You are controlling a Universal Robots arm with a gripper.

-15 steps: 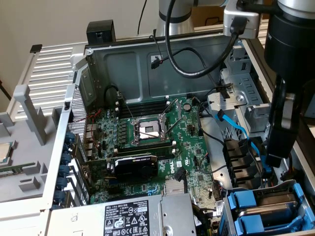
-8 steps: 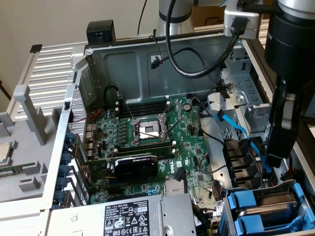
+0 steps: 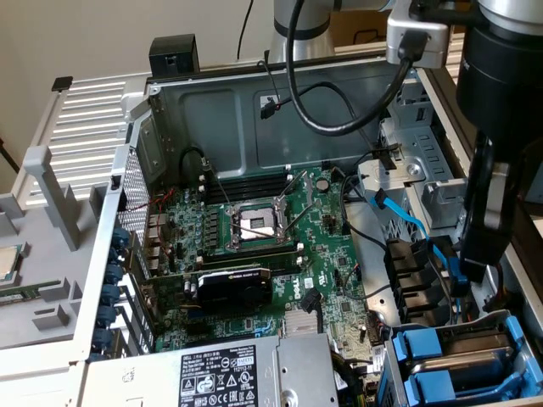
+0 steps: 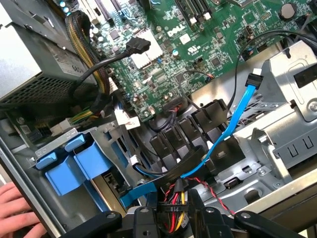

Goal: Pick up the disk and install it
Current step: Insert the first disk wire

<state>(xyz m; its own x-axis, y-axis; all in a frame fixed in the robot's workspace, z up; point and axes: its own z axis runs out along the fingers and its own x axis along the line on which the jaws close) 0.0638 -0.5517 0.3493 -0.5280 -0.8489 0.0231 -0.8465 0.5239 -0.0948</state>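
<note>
Claw (image 4: 174, 210) closest to the wrist lens: black links, with red, yellow and black wires (image 4: 174, 223) showing between them. I cannot tell whether it is released or clenched.

Exterior view, left to right. Small square chip (image 3: 8, 263) on a grey tray (image 3: 51, 314) outside the case (image 3: 254, 119). Green motherboard (image 3: 331, 254) in the open case, socket (image 3: 254, 225) uncovered, black card (image 3: 233, 287) just beside it. Power supply (image 3: 246, 373) at the near edge. Just beside it, toward the exterior view's right, the disk (image 3: 462, 356) sits in the corner bay, blue rails on both sides, metal showing between them. My arm (image 3: 501, 76) hangs near that bay, apart from the disk.

Wrist view: a person's hand (image 4: 15, 213) at the case edge near the blue rails.
</note>
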